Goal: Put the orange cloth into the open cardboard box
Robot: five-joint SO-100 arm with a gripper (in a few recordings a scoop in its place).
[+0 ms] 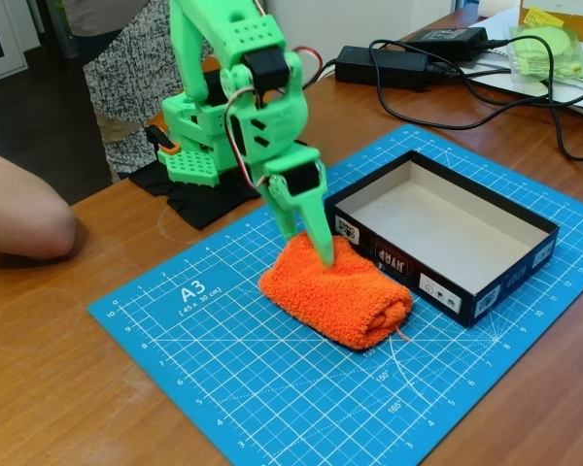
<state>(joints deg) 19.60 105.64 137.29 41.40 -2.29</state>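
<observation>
**Green gripper pressed into the orange cloth beside the box**

In the fixed view the orange cloth (pixel 338 292) lies as a thick folded bundle on the blue cutting mat (pixel 223 359), directly under the gripper (pixel 309 246). The green fingers (pixel 318 233) point down and sink into the cloth's upper left end, one toward 10 o'clock of the bundle's centre and the other nearer 12 o'clock. The fingers stand a little apart with terry pile between them; whether they actually grip the cloth cannot be told, since the tips are buried in the pile.

The open cardboard box (pixel 486 291) sits at about 2 o'clock from the cloth, also on the mat, its dark labelled long wall just beside the bundle's right end, touching or nearly so. Its pale inside is bare.

At 9 o'clock of the mat a person's arm (pixel 24 209) rests on the wooden table (pixel 58 388). At 1 o'clock, well apart, lie black power adapters (pixel 381 66) with cables and a yellow-green packet (pixel 554 49).

The arm (pixel 238 87) rises from its green base (pixel 199 146) at 11 o'clock of the cloth, bends over at the wrist and drops steeply to the bundle.
</observation>
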